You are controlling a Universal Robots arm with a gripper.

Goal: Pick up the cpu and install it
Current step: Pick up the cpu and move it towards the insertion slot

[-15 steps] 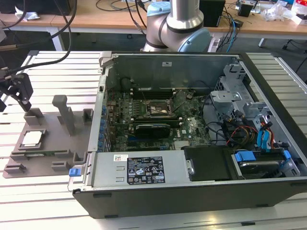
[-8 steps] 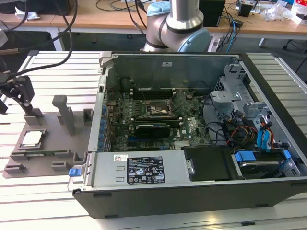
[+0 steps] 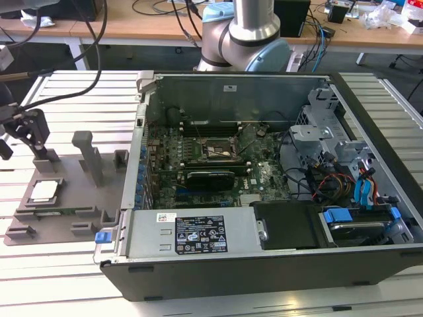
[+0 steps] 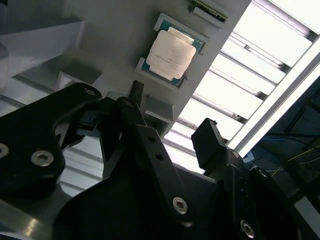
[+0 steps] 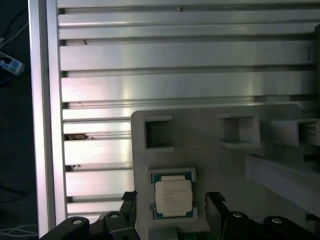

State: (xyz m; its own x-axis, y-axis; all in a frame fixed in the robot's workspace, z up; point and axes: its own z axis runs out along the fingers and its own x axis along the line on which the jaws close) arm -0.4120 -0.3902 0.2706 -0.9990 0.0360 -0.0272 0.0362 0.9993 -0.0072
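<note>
Exterior view: an open computer case (image 3: 370, 264) lies on its side on a slatted metal counter (image 3: 46, 284), filling the middle and right of the frame. Inside it sit a green motherboard (image 3: 264, 175), a dark square socket frame (image 3: 219, 150) and, just below that in the frame, a long black card (image 3: 210, 177). The grey arm (image 3: 244, 33) rises at the top centre of the frame.

At the exterior view's left, a grey fixture plate (image 3: 86, 201) with upright posts rests on the counter. The cpu (image 3: 44, 190) lies flat in a shallow square pocket of this plate, silvery top up. The black gripper (image 3: 30, 132) hangs above the plate, up and slightly left of the cpu in the frame, clear of it.

Both wrist views look down past the gripper at the cpu (image 4: 170, 52) (image 5: 173, 197) in its pocket. The fingers (image 4: 207, 135) stand spread apart with nothing between them, and no finger touches the chip. In the first wrist view the two fingers (image 5: 215, 202) line up on either side of the pocket.
</note>
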